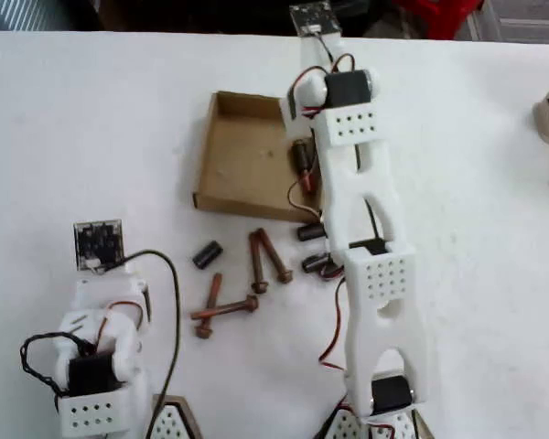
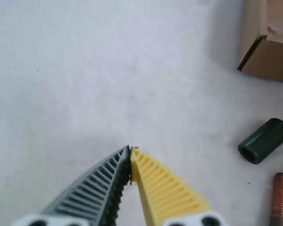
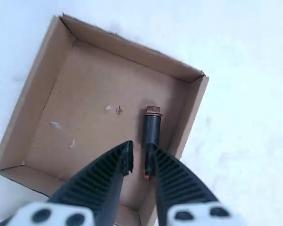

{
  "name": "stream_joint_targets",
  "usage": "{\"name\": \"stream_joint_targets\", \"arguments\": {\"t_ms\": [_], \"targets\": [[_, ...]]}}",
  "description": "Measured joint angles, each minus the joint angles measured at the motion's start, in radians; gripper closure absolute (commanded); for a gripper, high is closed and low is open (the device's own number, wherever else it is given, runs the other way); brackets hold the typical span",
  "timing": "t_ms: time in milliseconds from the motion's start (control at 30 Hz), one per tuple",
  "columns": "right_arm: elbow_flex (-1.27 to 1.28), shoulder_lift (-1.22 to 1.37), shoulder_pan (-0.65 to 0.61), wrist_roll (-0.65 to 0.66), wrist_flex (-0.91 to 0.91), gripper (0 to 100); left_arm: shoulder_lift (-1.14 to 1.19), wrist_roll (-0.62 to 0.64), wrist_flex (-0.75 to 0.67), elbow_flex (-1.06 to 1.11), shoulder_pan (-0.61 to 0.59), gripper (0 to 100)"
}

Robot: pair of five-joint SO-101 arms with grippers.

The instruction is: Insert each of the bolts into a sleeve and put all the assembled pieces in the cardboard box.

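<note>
Right, at lower left the left gripper (image 2: 131, 153) sits closed and empty. Mid-frame, four bolts (image 1: 224, 309) and three sleeves (image 1: 207, 253) lie loose. Farther up, one assembled piece (image 3: 151, 129) lies in the cardboard box (image 1: 247, 206), with the right gripper (image 3: 139, 160) above it, jaws slightly parted. Most of the work remains.

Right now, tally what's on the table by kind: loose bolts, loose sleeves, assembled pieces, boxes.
Loose bolts: 4
Loose sleeves: 3 in sight; the arm may hide more
Assembled pieces: 1
Box: 1
Total: 9
</note>
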Motion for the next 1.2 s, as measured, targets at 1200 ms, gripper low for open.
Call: {"name": "stream_joint_targets", "arguments": {"t_ms": [1200], "targets": [[1.404,-0.763,0.066,0.327,-0.143,97.8,0.000,0.000,0.000,0.000,0.000,98]]}}
